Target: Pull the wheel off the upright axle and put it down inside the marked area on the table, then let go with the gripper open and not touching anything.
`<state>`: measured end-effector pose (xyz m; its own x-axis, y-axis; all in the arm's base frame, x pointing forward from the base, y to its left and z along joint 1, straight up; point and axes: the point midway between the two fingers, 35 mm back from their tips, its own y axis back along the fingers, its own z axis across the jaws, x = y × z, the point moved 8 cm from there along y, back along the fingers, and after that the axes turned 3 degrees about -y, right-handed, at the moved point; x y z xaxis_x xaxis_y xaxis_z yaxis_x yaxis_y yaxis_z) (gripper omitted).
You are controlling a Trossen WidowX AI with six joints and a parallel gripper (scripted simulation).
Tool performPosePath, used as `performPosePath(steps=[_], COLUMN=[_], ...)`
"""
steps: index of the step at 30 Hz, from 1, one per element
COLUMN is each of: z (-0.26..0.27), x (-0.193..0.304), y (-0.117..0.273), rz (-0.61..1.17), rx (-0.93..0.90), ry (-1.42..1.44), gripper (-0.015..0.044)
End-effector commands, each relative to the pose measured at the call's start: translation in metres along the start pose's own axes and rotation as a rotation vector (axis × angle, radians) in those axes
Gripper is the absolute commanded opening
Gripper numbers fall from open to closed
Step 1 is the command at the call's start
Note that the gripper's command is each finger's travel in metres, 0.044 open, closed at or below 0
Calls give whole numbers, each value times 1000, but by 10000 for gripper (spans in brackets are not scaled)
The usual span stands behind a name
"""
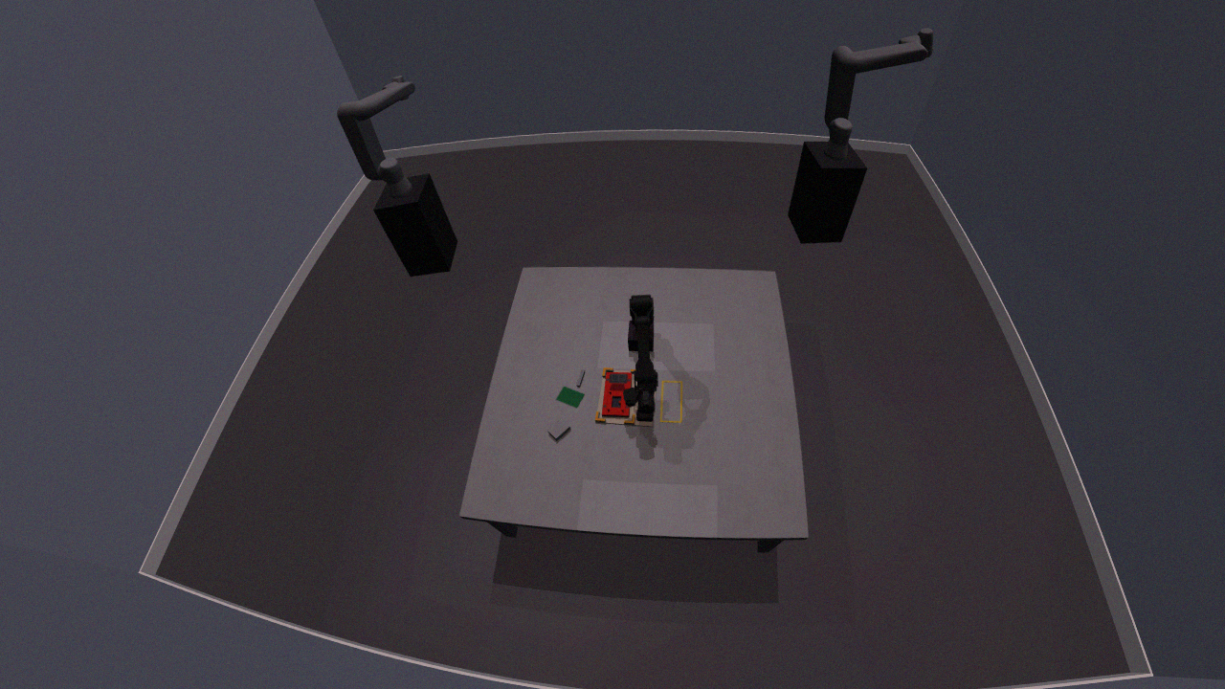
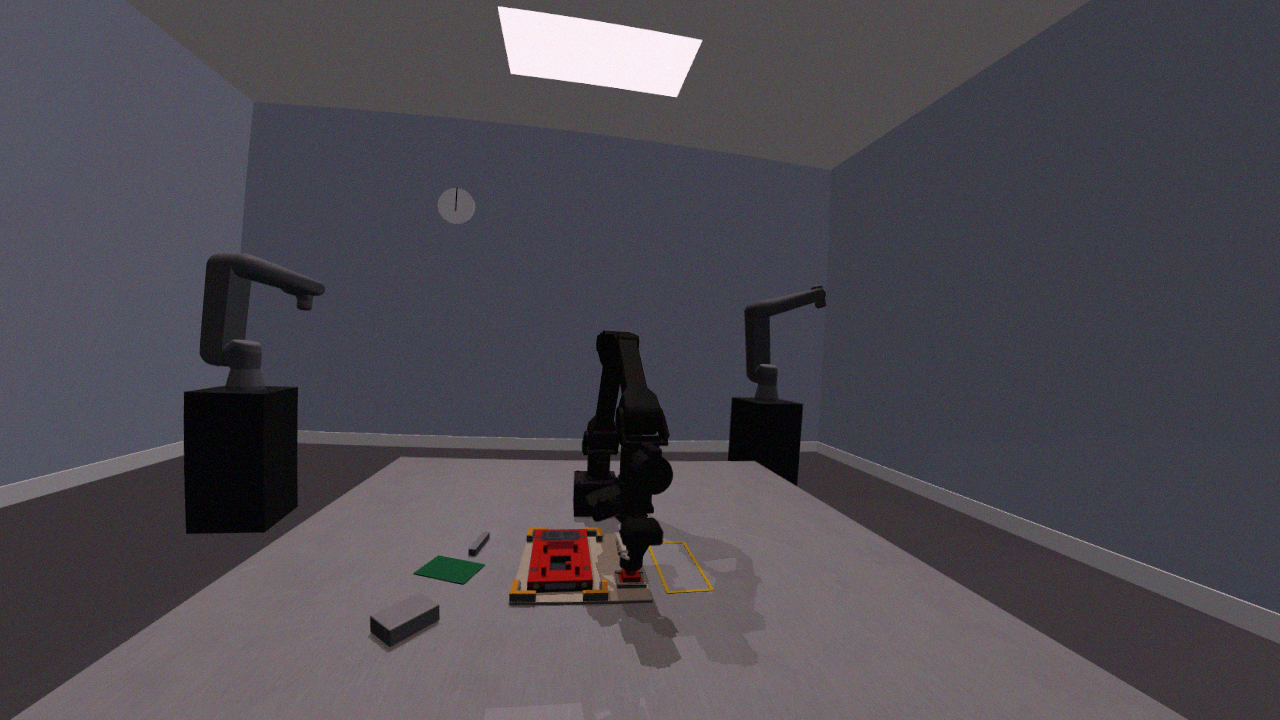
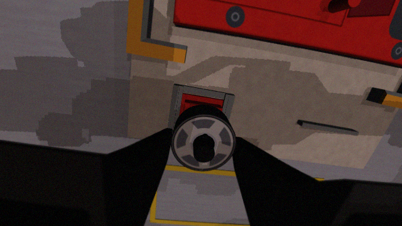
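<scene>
Wrist view: gripper (image 3: 203, 147) clamped on the spoked wheel (image 3: 203, 145), 2 fingers against its tyre, above the red axle base (image 3: 201, 102); yellow marked area (image 3: 195, 201) at 6 o'clock.

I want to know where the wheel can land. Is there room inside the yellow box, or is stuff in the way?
Inside the yellow outline the table shows bare, with only shadow across it. It borders the tan baseplate, where it is crowded: the red car, the red axle mount, and the gripper, jaws shut on the wheel.
</scene>
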<state>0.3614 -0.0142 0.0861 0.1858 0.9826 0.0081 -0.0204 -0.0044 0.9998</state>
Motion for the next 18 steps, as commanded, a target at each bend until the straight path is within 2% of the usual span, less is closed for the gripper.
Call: performPosePath(steps=[1,18], z=[-2,-2], x=[0,0], y=[9,14], rz=[-2,-2], rx=[-2,-4], ry=[0,1], gripper=[0,0])
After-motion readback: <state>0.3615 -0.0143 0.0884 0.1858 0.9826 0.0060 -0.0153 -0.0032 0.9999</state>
